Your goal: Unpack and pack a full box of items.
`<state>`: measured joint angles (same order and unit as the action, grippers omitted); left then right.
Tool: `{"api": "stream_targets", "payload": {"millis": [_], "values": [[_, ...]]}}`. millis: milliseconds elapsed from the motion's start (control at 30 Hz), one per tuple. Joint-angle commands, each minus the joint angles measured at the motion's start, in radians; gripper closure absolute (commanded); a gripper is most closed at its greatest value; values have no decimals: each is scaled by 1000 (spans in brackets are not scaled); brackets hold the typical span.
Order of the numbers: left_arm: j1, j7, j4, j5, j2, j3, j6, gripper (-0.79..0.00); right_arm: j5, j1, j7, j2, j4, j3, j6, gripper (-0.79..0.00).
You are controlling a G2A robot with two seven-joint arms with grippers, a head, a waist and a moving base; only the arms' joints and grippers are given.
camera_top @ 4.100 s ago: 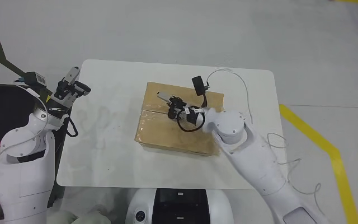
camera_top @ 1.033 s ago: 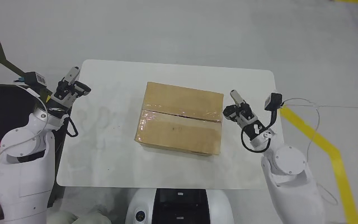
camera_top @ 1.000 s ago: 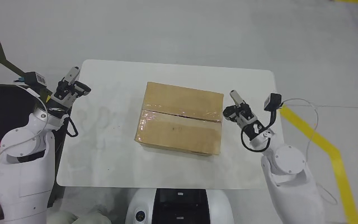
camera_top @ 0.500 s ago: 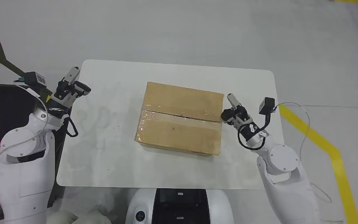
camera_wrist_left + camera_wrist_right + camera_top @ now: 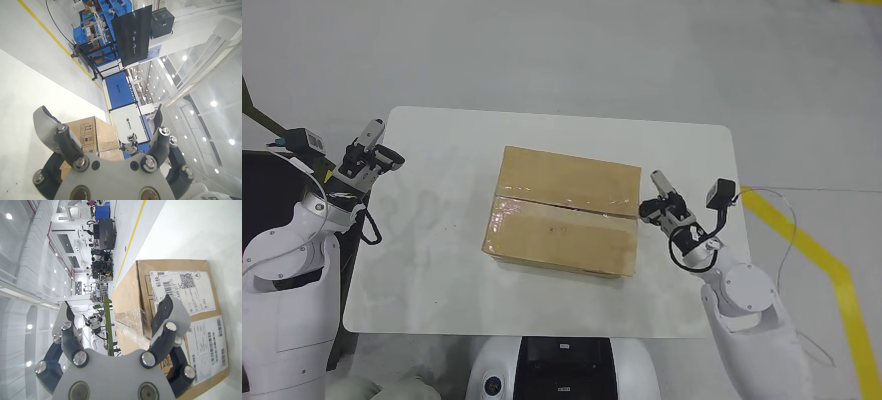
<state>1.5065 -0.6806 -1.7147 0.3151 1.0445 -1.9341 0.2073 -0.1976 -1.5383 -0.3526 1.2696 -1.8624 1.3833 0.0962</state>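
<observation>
Roughly at the middle of the table (image 5: pixel 422 270), a little askew to its edges: box (image 5: pixel 560 210), brown cardboard, flaps down, clear tape along the top seam and folding onto the ends. White shipping labels on the end toward the right edge; printed arrow marks on the end toward the left edge.

Just beside the labelled end, about level with the taped seam: right gripper (image 5: pixel 117 306), fingers spread wide, nothing between them. Seen from its own wrist, one fingertip overlapping the labelled face, the other against the room beyond the box top; contact with the cardboard impossible to judge. Seen from above, over the bare strip of table between box and right edge.

Well apart from the box, over the far left corner of the table: left gripper (image 5: pixel 102 109), likewise spread wide and holding nothing, pointed diagonally toward the far side of the table.

Beyond the right edge, on the pale floor: yellow line (image 5: pixel 802 236), running diagonally away from the table.
</observation>
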Motion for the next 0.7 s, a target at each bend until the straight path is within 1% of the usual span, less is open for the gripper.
{"api": "stream_targets", "payload": {"millis": [0, 167, 367, 533, 667], "values": [[0, 0, 0, 0, 0, 0, 0, -785, 3, 3, 1, 0, 0, -3, 2, -785], [0, 0, 0, 0, 0, 0, 0, -785, -3, -1, 13, -1, 4, 7, 0, -785], [0, 0, 0, 0, 0, 0, 0, -785, -5, -86, 71, -7, -56, 77, -26, -785], [0, 0, 0, 0, 0, 0, 0, -785, -23, -162, 112, -10, -98, 137, -98, -785], [0, 0, 0, 0, 0, 0, 0, -785, -39, -197, 135, -9, -105, 167, -153, -785]]}}
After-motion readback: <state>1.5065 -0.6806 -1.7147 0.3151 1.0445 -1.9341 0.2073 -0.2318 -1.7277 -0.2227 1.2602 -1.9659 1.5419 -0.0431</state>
